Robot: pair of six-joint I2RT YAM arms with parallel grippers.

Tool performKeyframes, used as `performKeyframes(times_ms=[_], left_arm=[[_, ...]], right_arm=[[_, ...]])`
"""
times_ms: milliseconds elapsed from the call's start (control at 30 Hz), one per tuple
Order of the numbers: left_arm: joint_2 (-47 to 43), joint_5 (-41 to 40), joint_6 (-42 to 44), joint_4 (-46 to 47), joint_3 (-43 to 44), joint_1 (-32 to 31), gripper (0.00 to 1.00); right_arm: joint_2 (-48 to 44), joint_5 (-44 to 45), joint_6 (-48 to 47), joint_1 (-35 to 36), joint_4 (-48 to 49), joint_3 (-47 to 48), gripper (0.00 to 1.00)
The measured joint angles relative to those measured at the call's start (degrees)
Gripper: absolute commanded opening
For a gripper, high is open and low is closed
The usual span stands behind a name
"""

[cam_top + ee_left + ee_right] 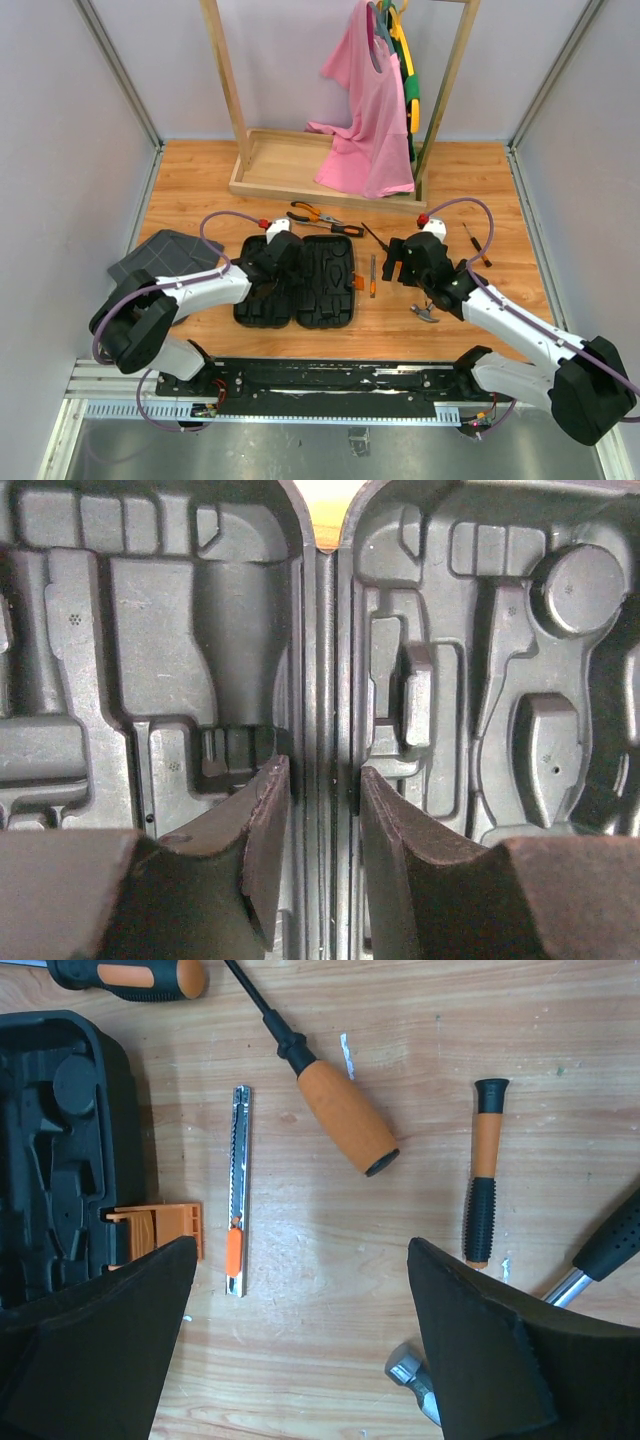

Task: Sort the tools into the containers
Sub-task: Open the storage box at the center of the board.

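**While the case lies open, two hands hang over the counter**

On the wooden counter (185,200) the black tool case (330,285) lies spread flat near the arms, its moulded slots bare. Over its hinge ridge sits the left hand (325,780), fingers narrowly apart on either side of that ridge; whether they pinch it I cannot tell. Just right of the case, the right hand (300,1250) hangs spread wide with nothing between its fingers. The hammer (424,313) lies beside it. Beyond, an orange-handled screwdriver (345,1120) and a slimmer one (483,1175) rest apart, with the pliers (312,212) further back. A small snap-off knife (238,1190) lies just beside the case's orange latch (160,1232).
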Motion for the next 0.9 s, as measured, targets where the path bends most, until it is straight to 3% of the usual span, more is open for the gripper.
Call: performKeyframes(times_ms=[267, 400, 633, 900], left_arm=[[-0.39, -2.16, -2.08, -3.37, -0.13, -0.15, 0.6], [-1.36, -1.57, -1.79, -5.49, -0.17, -0.17, 0.65], [-3.74, -0.22, -0.02, -7.3, 0.63, -0.17, 0.67], [-7.96, 0.85, 1.68, -5.42, 1.33, 1.29, 0.7]], right_arm=[[0.39, -0.02, 0.04, 0.0, -0.04, 0.0, 0.89], [0.31, -0.04, 0.02, 0.0, -0.02, 0.0, 0.9], [-0.5, -1.01, -1.68, 0.0, 0.85, 0.0, 0.99], [-1.38, -1.27, -8.28, 0.0, 1.84, 0.0, 0.98]])
